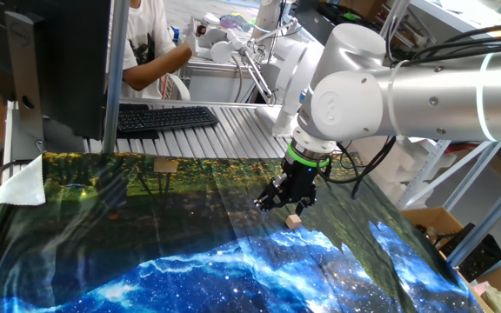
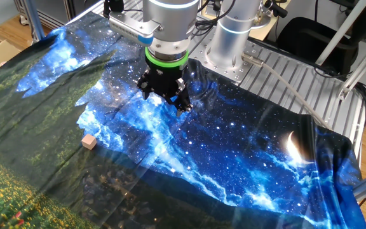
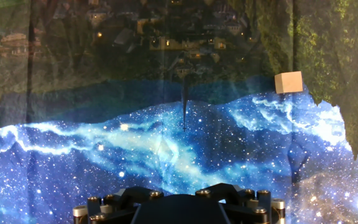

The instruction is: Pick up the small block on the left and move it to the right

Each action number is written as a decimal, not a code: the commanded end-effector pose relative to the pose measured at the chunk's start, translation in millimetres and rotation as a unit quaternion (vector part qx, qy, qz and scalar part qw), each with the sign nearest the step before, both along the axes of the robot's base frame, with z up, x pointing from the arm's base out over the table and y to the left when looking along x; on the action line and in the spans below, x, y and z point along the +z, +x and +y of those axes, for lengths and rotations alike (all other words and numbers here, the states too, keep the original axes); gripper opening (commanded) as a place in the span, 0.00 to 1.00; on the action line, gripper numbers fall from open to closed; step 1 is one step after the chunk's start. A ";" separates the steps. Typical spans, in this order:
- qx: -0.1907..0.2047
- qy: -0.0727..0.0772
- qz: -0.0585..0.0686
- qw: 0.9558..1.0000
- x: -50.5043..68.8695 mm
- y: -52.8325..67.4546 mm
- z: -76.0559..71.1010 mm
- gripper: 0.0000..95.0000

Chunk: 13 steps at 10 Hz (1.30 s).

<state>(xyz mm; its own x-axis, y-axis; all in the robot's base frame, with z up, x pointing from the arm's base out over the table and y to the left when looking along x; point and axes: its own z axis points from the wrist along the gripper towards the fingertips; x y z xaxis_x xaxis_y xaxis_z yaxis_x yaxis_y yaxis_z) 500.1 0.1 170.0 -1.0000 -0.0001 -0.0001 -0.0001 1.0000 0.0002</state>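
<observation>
The small block is a tiny pale tan cube lying on the printed galaxy cloth. It also shows in the other fixed view and at the upper right of the hand view. My black gripper hangs well above the cloth with its fingers spread and nothing between them. In the other fixed view the gripper stands well apart from the block, which lies to its lower left. The hand view shows only the gripper's black base at the bottom edge, not the fingertips.
A flat tan piece lies at the cloth's far edge. A keyboard, a monitor and a person are behind the table. The arm's base stands on the slatted metal top. A cardboard box sits at the right.
</observation>
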 end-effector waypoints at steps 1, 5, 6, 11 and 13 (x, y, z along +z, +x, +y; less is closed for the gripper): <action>-0.042 0.039 -0.006 0.998 0.0 -0.1 -0.1 0.00; -0.047 0.052 -0.004 0.998 0.0 -0.1 -0.1 0.00; -0.047 0.047 -0.004 0.998 0.0 -0.1 -0.1 0.00; -0.044 0.025 -0.004 0.999 0.0 -0.1 -0.1 0.00; -0.044 0.012 -0.005 0.999 0.0 -0.1 -0.1 0.00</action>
<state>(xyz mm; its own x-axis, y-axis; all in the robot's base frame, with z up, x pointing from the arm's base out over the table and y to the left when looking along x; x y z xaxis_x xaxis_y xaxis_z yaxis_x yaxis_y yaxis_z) 499.7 0.8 170.2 -0.9962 0.0866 -0.0070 0.0864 0.9960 0.0248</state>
